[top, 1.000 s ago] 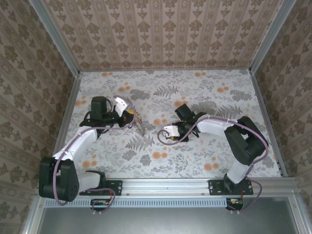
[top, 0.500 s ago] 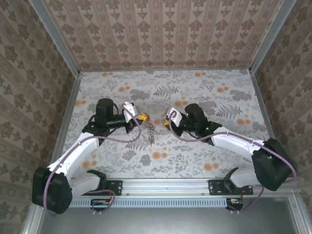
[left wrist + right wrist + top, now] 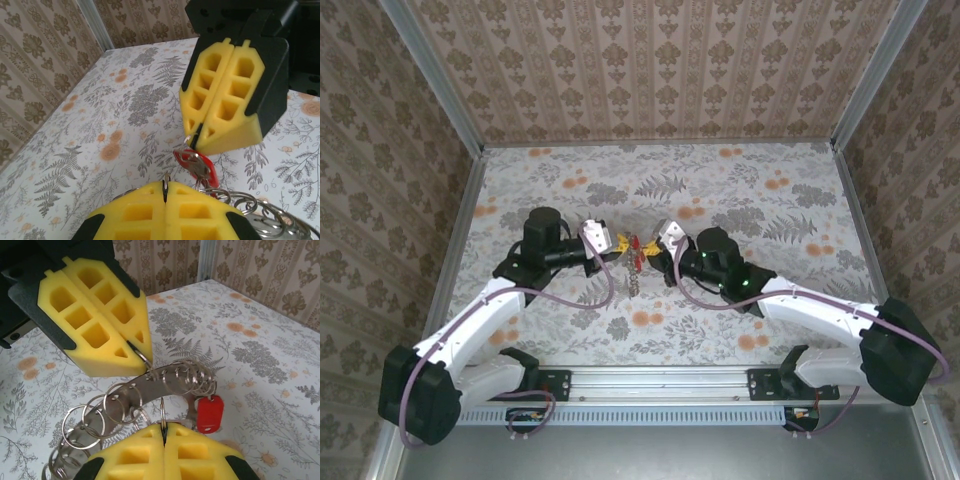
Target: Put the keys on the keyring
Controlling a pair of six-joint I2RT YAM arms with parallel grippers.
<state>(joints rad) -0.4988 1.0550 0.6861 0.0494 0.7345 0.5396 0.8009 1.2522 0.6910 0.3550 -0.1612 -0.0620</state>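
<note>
My two grippers meet tip to tip above the middle of the table. The keyring point(image 3: 159, 384) is a curved metal band threaded with several small split rings, and it hangs between them point(image 3: 633, 272). My left gripper point(image 3: 165, 189) is shut on one thin ring of it, seen edge-on. My right gripper point(image 3: 163, 426) is shut on another thin ring, right beside the red-headed keys point(image 3: 200, 165). One red key point(image 3: 210, 414) dangles from the band's end. From above, the left gripper point(image 3: 612, 243) and right gripper point(image 3: 658, 247) flank the keys point(image 3: 635, 243).
The floral tabletop point(image 3: 760, 210) lies under the hanging ring. Patterned walls with metal corner posts point(image 3: 430, 75) close in the back and both sides. A metal rail point(image 3: 660, 378) runs along the near edge by the arm bases.
Both arms have swung inward and met at the centre. The left gripper carried the hanging rings rightward. The right gripper turned to face it and now pinches a ring beside the red keys.
</note>
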